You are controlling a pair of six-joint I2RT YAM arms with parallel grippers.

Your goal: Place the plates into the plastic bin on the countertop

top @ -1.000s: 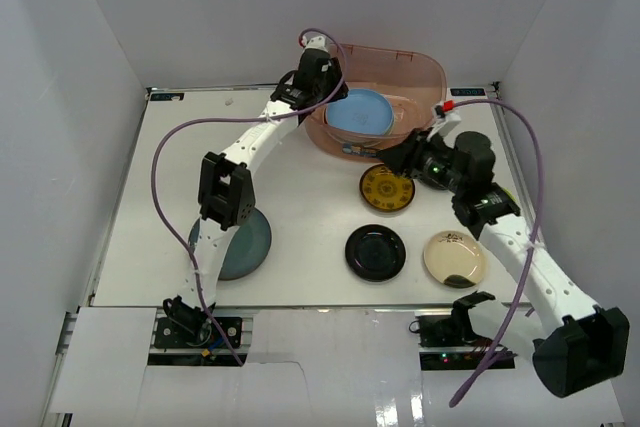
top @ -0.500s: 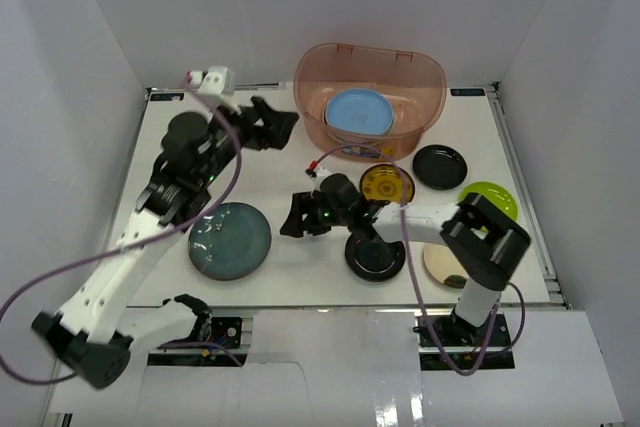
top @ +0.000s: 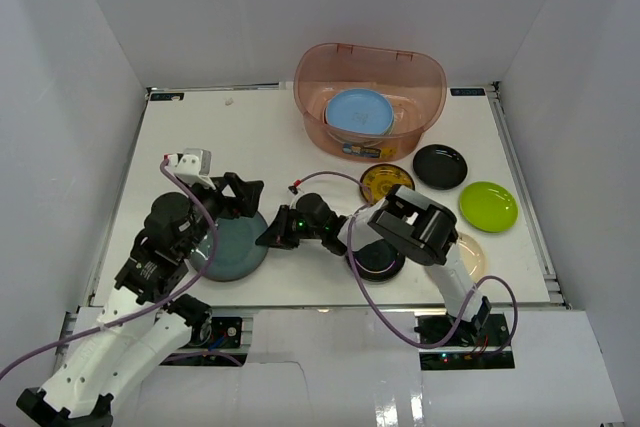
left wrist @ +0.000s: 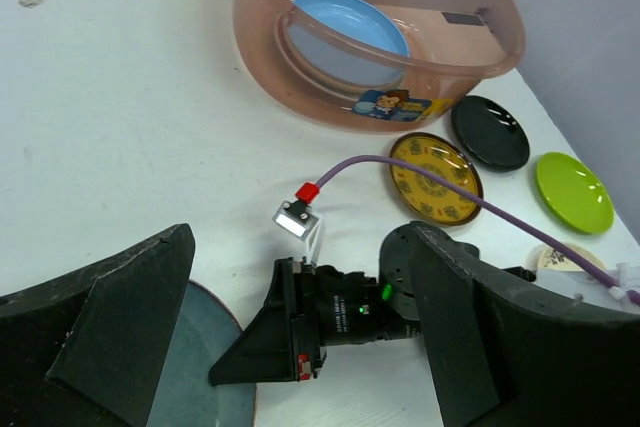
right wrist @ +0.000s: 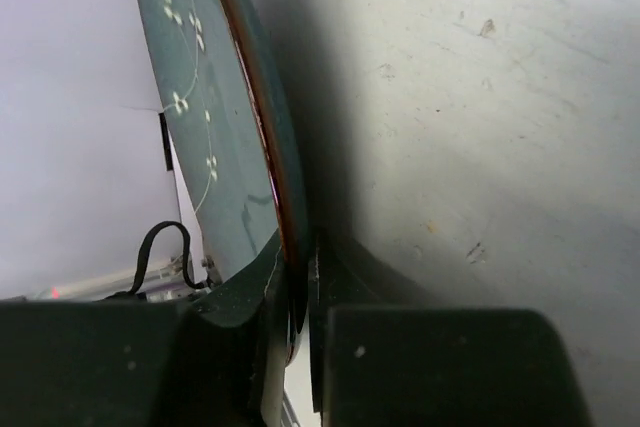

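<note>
Top view, 12 o'clock = far wall.

- My right pincer [top: 268, 236]: clamped on the 3 o'clock rim of the dark teal plate [top: 238, 253]. In the wrist view a finger lies tight on each face of the edge.
- My left pincer [top: 244, 197]: spread wide, nothing in it, hovering over the plate's 12 o'clock side.
- The plate lies at 9 o'clock from my right pincer, low on the countertop [top: 270, 137]. Whether its far edge rests flat I cannot tell.
- The plastic bin [top: 425, 82] sits at about 1 o'clock from the grip, well apart, its long axis running 9 to 3. The light blue plate [top: 358, 112] is already inside.
- Judgement: the right arm carries. The path to the far wall passes beside the yellow-black patterned plate [top: 388, 185]. The left pincer is no nearer and should clear off.
</note>
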